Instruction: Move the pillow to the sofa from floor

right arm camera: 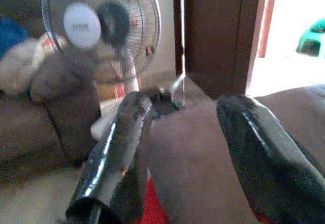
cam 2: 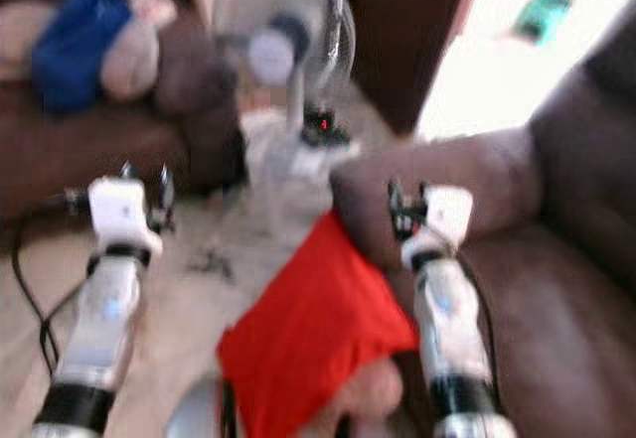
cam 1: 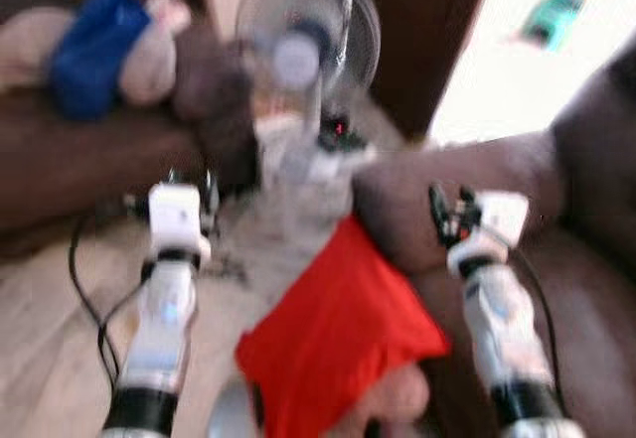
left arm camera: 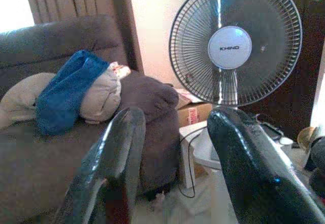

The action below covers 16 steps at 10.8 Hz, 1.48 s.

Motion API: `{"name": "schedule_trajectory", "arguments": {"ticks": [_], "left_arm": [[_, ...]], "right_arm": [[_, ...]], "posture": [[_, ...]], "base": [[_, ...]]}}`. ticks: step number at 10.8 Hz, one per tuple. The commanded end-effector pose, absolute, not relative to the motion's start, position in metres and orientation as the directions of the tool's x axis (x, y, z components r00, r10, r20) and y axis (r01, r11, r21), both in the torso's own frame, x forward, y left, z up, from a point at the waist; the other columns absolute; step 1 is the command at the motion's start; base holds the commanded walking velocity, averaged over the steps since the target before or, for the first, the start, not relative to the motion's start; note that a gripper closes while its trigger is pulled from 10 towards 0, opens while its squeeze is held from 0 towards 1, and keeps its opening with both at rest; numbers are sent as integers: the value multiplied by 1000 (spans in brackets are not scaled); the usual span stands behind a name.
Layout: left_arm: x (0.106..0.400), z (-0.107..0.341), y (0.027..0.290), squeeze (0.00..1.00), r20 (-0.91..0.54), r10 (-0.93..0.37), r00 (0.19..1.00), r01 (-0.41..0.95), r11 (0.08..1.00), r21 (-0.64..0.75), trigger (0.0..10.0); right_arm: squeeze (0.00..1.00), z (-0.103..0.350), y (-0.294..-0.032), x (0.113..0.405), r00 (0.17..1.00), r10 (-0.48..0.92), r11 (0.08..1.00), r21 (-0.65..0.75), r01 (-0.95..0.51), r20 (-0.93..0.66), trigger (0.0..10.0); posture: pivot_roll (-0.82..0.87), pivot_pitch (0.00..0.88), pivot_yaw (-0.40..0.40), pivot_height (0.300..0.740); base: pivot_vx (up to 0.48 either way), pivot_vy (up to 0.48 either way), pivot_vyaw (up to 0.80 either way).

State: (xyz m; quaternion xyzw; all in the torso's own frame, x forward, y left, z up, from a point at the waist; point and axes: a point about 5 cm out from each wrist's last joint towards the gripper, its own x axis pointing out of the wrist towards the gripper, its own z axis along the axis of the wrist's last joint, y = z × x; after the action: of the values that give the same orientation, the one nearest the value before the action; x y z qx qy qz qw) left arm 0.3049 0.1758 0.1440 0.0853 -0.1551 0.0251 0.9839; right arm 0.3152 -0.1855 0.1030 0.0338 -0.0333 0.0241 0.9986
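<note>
The red pillow [cam 1: 338, 339] lies low in the middle, its top corner against the armrest [cam 1: 447, 175] of the brown sofa [cam 1: 596, 309] on my right. The head views are blurred. My left gripper [cam 1: 189, 188] is raised over the floor to the pillow's left, open, with nothing between its fingers [left arm camera: 119, 158]. My right gripper [cam 1: 445, 212] hovers by the armrest, just right of the pillow's top, also open and empty. A sliver of red pillow [right arm camera: 152, 209] shows below the right gripper's fingers [right arm camera: 122, 148]. A pinkish blurred shape [cam 1: 397, 398] sits under the pillow's lower edge.
A standing fan [cam 1: 298, 51] on a white base is straight ahead, with a box and cables around it. A second brown sofa [cam 1: 89, 160] at the left carries a blue and beige bundle [cam 1: 99, 46]. A bright doorway [cam 1: 527, 51] opens at the back right.
</note>
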Motion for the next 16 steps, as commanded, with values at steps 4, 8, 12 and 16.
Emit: {"name": "schedule_trajectory", "arguments": {"ticks": [4, 8, 12, 16], "left_arm": [[306, 147, 173, 0, 315, 17, 949, -74, 983, 169, 10000], [306, 146, 172, 0, 312, 16, 950, -71, 983, 167, 10000], [306, 146, 170, 0, 312, 16, 950, -70, 984, 162, 10000], [306, 146, 169, 0, 312, 17, 950, -70, 984, 162, 10000]], "right_arm": [[0, 106, -185, 317, 996, 50, 997, 57, -54, 70, 10000], [0, 105, -183, 317, 996, 67, 996, 62, -71, 54, 10000], [0, 105, -181, 318, 995, 93, 995, 34, -94, 47, 10000], [0, 104, -181, 317, 995, 94, 994, 44, -96, 45, 10000]], "posture": [[77, 39, -72, 655], [73, 36, -74, 633], [71, 41, -78, 593], [66, 42, -80, 593]], "base": [[0, 0, 0], [0, 0, 0], [0, 0, 0], [0, 0, 0]]}}
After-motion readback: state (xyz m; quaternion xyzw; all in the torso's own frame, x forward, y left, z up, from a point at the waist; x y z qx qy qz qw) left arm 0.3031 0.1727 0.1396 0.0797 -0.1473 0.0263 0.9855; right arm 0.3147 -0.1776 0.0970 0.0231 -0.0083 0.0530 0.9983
